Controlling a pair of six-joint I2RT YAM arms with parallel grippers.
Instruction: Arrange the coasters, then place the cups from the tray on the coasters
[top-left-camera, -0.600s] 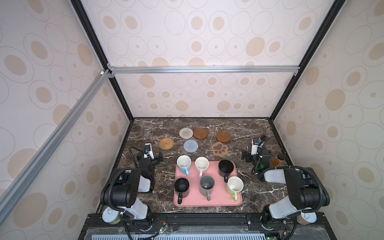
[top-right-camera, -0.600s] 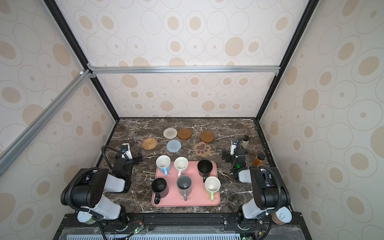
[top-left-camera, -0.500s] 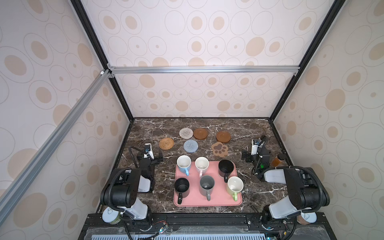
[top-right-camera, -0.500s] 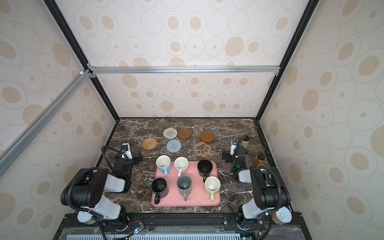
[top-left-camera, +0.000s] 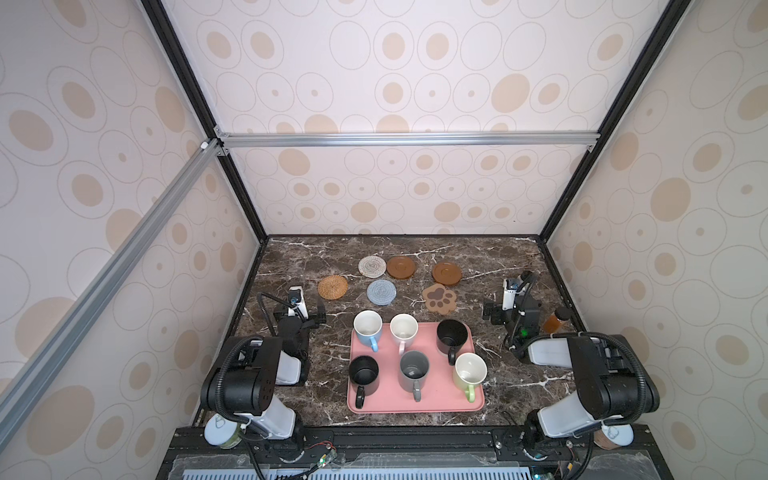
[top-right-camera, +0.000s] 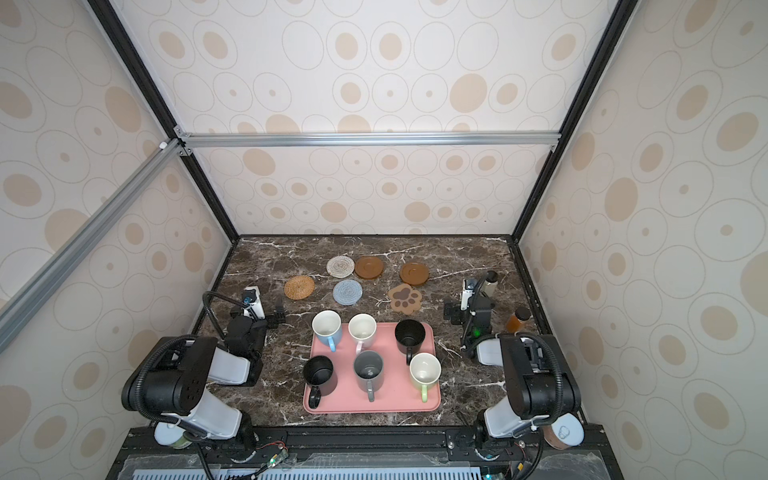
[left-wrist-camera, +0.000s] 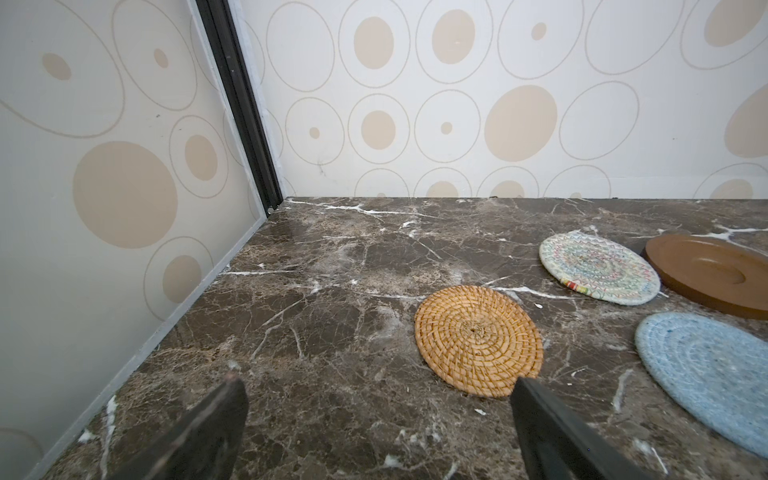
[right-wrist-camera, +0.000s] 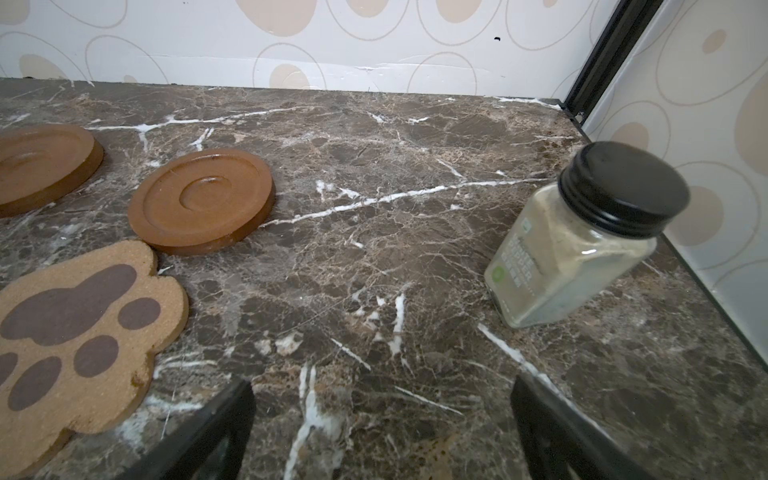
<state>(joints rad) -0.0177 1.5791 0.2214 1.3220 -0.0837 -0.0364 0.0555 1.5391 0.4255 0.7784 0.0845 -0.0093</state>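
Facing the table's far edge, your left gripper (left-wrist-camera: 378, 380), jaws apart, has the rattan coaster (left-wrist-camera: 478, 338) just ahead.

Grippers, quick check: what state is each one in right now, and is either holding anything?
Left gripper: open, fingers spread, holding nothing.
Right gripper: open, fingers spread, holding nothing.
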